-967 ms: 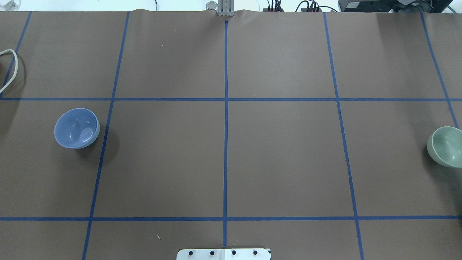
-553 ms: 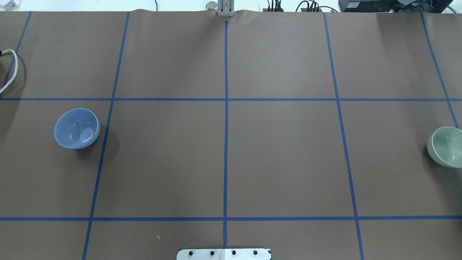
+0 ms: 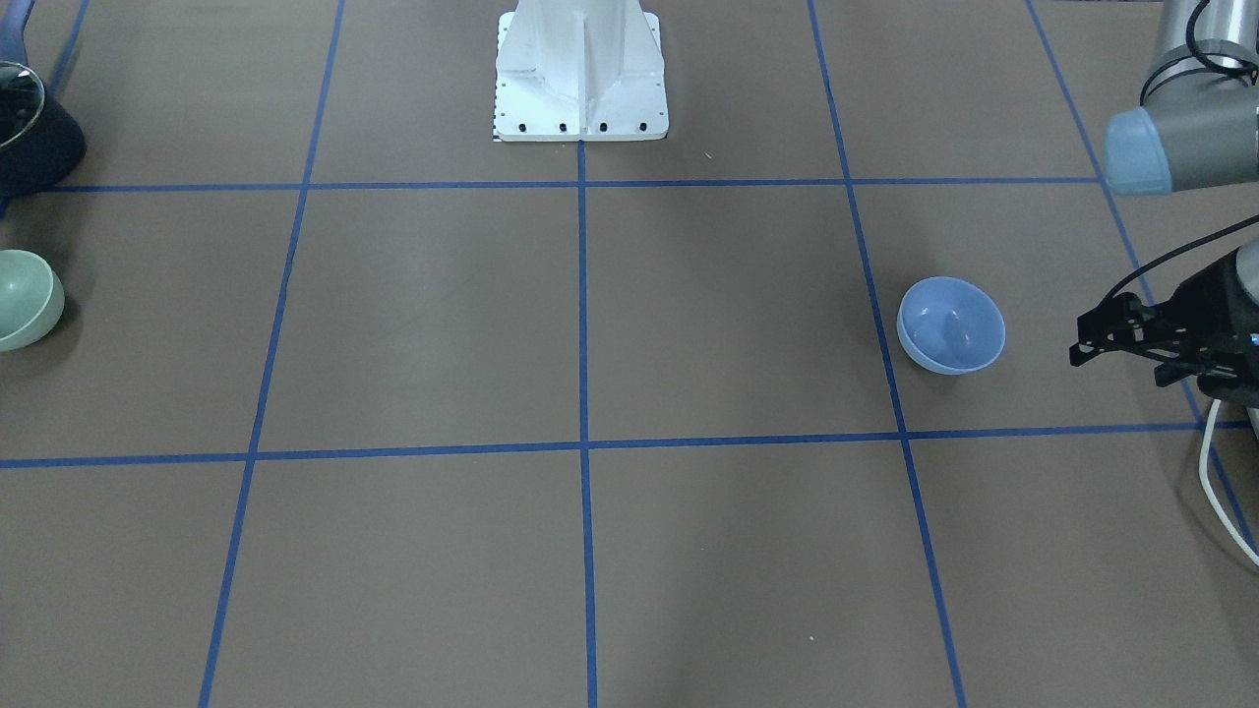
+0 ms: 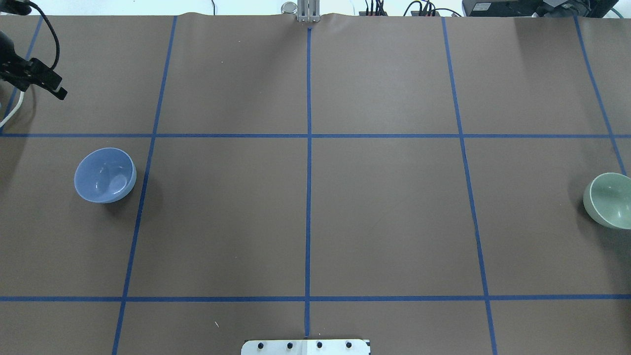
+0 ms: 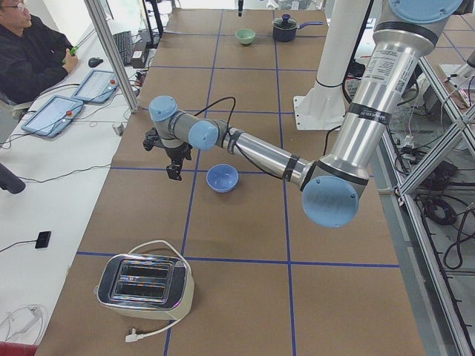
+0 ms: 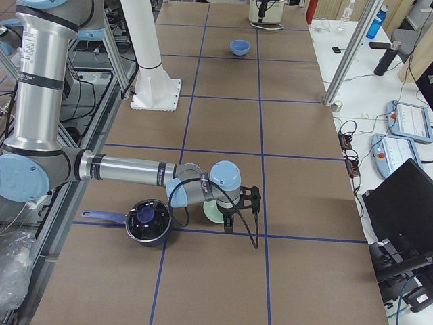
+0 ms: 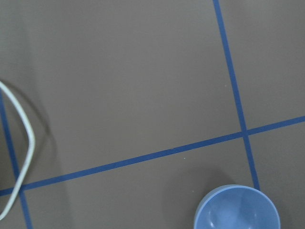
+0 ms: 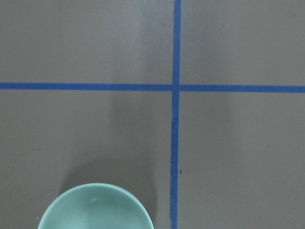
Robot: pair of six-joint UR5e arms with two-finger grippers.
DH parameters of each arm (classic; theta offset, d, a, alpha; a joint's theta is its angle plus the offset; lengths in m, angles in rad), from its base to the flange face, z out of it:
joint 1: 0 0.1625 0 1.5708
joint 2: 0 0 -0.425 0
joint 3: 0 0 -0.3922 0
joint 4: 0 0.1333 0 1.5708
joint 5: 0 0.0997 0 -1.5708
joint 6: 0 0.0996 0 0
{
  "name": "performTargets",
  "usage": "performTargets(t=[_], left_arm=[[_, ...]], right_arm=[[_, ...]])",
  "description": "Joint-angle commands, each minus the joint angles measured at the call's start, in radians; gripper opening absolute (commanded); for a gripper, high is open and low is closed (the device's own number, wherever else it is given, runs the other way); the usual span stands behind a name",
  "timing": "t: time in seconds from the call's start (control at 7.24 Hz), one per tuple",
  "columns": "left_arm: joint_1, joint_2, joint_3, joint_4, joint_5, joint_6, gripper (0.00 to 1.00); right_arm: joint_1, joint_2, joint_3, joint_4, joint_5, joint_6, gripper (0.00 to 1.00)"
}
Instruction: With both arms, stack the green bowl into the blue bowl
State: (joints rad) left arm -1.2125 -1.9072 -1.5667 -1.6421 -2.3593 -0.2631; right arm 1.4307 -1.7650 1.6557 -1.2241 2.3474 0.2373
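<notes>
The blue bowl [image 4: 105, 175] stands upright on the brown table on my left side; it also shows in the front view [image 3: 951, 324] and at the left wrist view's bottom edge [image 7: 236, 210]. My left gripper [image 4: 37, 84] hovers beyond and to the outside of it, apart from it, open and empty [image 3: 1121, 364]. The green bowl [image 4: 611, 199] stands at the far right edge and shows in the right wrist view [image 8: 95, 207]. My right gripper [image 6: 233, 217] hangs right over the green bowl [image 6: 211, 213]; it is open.
A silver toaster [image 5: 145, 285] stands at the table's left end, and its white cable [image 4: 15, 106] loops near my left gripper. A dark pot with a blue handle [image 6: 147, 220] sits close to the green bowl. The white pedestal [image 3: 580, 69] stands at the robot's side.
My left gripper has come into the overhead view at the top left, over the white cable. Both bowls have stayed where they were.
</notes>
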Motion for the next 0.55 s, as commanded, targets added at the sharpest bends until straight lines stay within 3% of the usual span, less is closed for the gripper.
performTargets(t=[0.0,0.28,0.41], left_arm=[[0.068,0.005,0.123,-0.219,0.032,-0.098,0.98],[0.093,0.049,0.122,-0.309,0.054,-0.155,0.98],[0.120,0.107,0.120,-0.425,0.057,-0.218,0.98]], right_arm=[[-0.050,0.002,-0.033,0.011,-0.007,-0.001,0.99],[-0.055,0.001,-0.033,0.012,-0.005,-0.001,0.99],[-0.055,-0.002,-0.033,0.014,-0.005,-0.001,0.99]])
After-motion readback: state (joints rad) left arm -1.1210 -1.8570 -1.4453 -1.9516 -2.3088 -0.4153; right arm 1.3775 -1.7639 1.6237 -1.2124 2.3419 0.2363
